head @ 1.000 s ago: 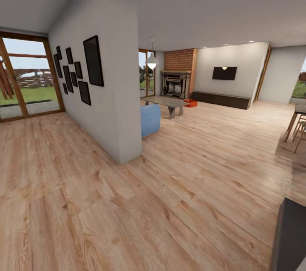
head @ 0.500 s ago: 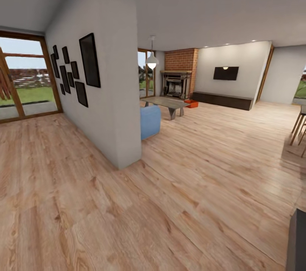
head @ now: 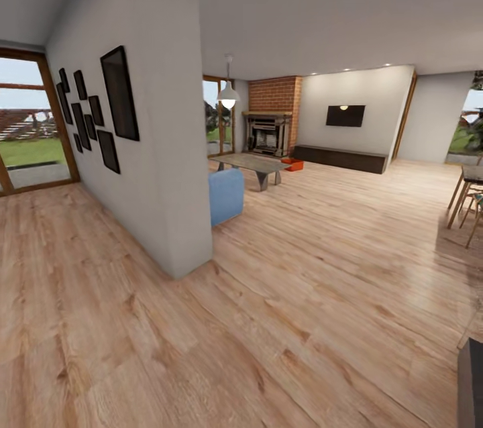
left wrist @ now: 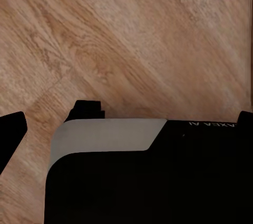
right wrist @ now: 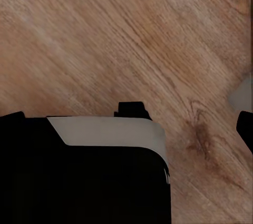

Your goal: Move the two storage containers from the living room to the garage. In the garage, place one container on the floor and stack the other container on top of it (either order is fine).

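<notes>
Wood plank flooring (head: 322, 267) of light tone covers the whole foreground of the head view and runs back into the living room (head: 315, 166). A white partition wall (head: 151, 146) stands left of centre and carries a cluster of black picture frames (head: 94, 109). Beyond its end sit a blue seat (head: 225, 196) and a low grey table (head: 249, 164). At the far end are a red brick fireplace (head: 270, 116), a black wall TV (head: 345, 115) and a long dark cabinet (head: 341, 158). The storage containers (head: 292, 164) show as a small orange-red shape on the floor, between the fireplace and the cabinet's near end, just past the table; two bins cannot be told apart at this range. A pendant lamp (head: 228, 95) hangs over the table. Both wrist views show dark robot housing over wood planks; the left gripper (left wrist: 10, 132) and right gripper (right wrist: 245, 126) show only as dark edges, so their opening and any hold cannot be judged.
</notes>
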You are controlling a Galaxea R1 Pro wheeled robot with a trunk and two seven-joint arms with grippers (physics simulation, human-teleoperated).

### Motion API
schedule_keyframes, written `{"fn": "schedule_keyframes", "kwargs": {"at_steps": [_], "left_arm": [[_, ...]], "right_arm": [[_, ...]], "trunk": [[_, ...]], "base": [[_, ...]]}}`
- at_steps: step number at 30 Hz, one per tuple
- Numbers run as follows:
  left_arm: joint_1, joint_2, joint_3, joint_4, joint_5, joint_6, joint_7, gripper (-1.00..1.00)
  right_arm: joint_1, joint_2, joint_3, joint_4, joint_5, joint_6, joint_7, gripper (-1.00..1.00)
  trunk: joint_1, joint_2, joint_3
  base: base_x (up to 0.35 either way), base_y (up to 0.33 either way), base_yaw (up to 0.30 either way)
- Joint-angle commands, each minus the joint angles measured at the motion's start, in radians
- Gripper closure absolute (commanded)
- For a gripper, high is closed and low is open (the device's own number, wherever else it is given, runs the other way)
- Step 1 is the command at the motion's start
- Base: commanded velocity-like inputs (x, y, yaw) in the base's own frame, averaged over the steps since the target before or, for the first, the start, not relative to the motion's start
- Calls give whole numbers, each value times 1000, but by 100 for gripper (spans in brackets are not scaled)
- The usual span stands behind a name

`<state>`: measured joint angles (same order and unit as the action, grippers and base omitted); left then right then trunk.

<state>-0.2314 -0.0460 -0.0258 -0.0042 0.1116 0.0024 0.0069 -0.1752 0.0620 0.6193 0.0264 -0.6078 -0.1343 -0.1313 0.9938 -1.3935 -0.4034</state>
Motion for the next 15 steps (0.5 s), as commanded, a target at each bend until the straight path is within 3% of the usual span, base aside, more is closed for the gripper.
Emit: {"fn": "schedule_keyframes", "kwargs": {"at_steps": [1, 15], "left_arm": [[0, 0, -3, 0, 10, 0, 1, -100], [0, 0, -3, 0, 10, 0, 1, -100]], "right_arm": [[-1, 1, 8, 3, -7, -4, -1, -100], [-1, 1, 10, 3, -7, -4, -1, -100]], "trunk": [[1, -1, -1], [1, -1, -1]], "base": [[320, 0, -247], [321, 0, -249]]}}
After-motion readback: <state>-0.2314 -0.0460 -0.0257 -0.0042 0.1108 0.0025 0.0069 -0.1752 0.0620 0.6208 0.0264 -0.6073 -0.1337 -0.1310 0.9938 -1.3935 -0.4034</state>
